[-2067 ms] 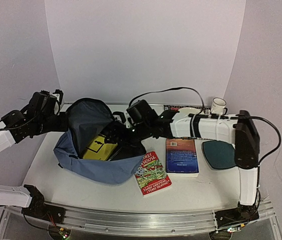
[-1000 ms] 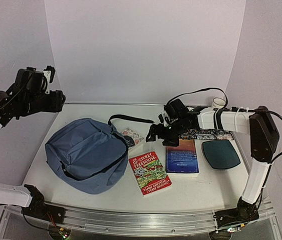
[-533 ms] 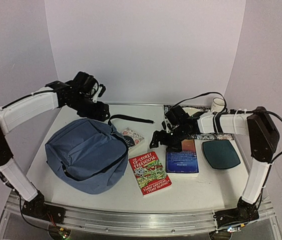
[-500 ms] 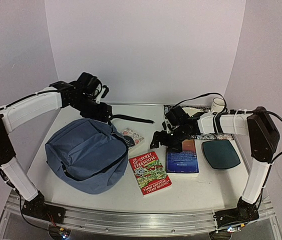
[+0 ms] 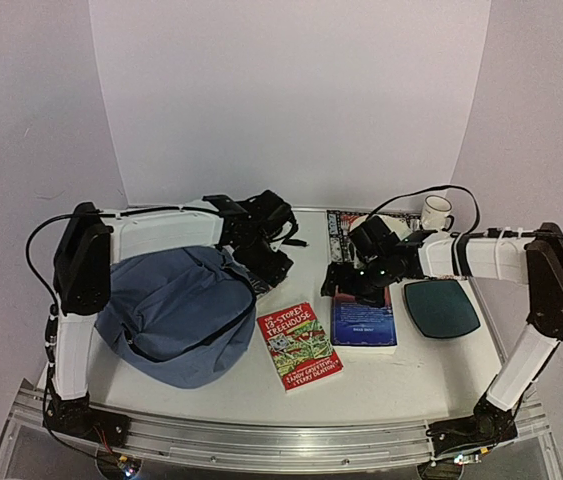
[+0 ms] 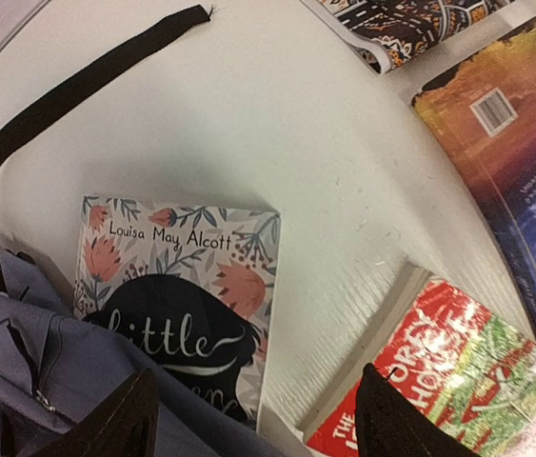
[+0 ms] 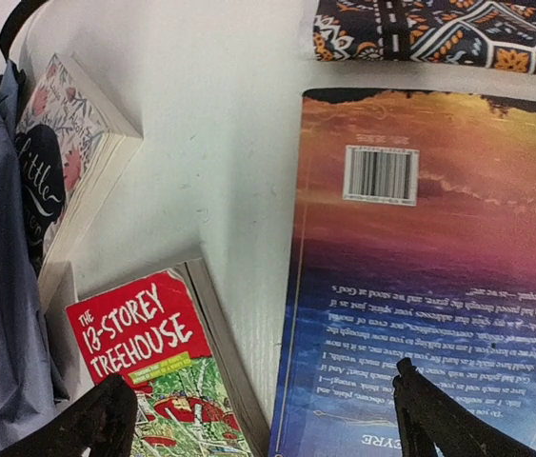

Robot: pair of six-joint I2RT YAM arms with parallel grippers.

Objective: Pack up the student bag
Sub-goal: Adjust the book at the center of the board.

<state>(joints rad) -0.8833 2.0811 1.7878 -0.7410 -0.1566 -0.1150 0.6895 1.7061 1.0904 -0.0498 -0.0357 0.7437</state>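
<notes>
pale lilac walls close in a white table [image 5: 161, 390]. from my station i see the student bag [image 5: 166, 310] lying slumped on the table's left half, slate-blue side up. i can't tell whether its zip is open.

a black strap [image 6: 68, 95] curls out from the bag's far right corner across the bare table. at that same right edge a floral "little women" paperback [image 6: 187, 314] lies flat, its lower part covered by the bag's fabric.

the left gripper [image 6: 260, 419] hangs above that paperback, fingers spread wide with nothing between them.

just right of the bag, toward me, is the red "13-storey treehouse" book [image 5: 298, 345], close to the fabric. further right lies a dark blue book [image 5: 363, 315], back cover and barcode up.

the right gripper [image 7: 258, 424] is over that blue book's far end, its jaws also wide apart and empty.

beyond the blue book is an orange-and-black patterned item [image 7: 439, 29]. a dark teal pad [image 5: 441, 308] lies still further right of the bag. a white mug [image 5: 437, 212] stands well right of the bag by the back wall.
</notes>
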